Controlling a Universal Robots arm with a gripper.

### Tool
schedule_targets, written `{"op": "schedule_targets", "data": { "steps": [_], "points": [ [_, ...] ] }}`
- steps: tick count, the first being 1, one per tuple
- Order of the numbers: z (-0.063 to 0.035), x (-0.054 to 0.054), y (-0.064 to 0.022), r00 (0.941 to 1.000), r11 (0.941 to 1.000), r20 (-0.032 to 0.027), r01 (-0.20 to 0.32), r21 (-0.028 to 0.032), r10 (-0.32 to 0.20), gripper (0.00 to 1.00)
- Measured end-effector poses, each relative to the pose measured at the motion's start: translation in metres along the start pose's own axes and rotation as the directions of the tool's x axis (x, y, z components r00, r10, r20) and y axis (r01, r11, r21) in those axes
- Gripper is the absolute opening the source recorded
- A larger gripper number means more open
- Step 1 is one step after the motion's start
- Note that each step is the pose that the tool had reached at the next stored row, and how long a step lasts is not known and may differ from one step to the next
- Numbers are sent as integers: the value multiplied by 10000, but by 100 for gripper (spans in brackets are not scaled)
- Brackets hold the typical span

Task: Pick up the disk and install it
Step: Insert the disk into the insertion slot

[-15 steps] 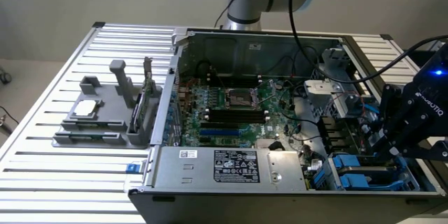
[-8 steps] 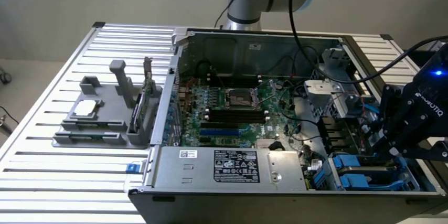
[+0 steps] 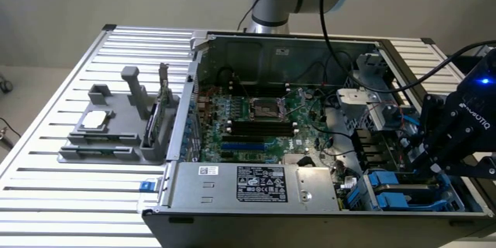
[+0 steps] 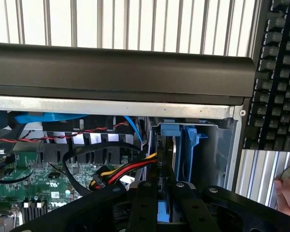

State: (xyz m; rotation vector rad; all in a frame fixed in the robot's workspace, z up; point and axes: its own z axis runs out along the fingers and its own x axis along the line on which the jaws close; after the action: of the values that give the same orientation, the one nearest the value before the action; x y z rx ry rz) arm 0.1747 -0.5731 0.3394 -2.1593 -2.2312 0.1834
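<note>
Tool (image 4: 164, 193) low inside computer case (image 3: 310, 227), at drive bay (image 3: 403, 193) in case corner toward exterior view's right. Tool almost shut but opening, near disk (image 4: 186, 150), blue carrier partly inside bay, beside red-yellow cables (image 4: 130, 169).

I count one open PC case (image 3: 271, 56), one motherboard (image 3: 310, 117), one power supply box (image 3: 256, 184), and one grey holder (image 3: 116, 137) with one chip (image 3: 94, 120) on it. Then there's one gripper (image 4: 164, 193) with two fingers (image 4: 146, 203), one disk (image 4: 188, 150) near the fingers, and one keyboard (image 4: 280, 72) and one hand (image 4: 289, 195) off beside them.
</note>
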Motion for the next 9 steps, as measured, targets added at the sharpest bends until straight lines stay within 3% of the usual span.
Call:
{"op": "schedule_targets", "data": {
  "steps": [9],
  "points": [
    [2,29,15,10000,10000,12,0,33,0,17]
  ]
}}
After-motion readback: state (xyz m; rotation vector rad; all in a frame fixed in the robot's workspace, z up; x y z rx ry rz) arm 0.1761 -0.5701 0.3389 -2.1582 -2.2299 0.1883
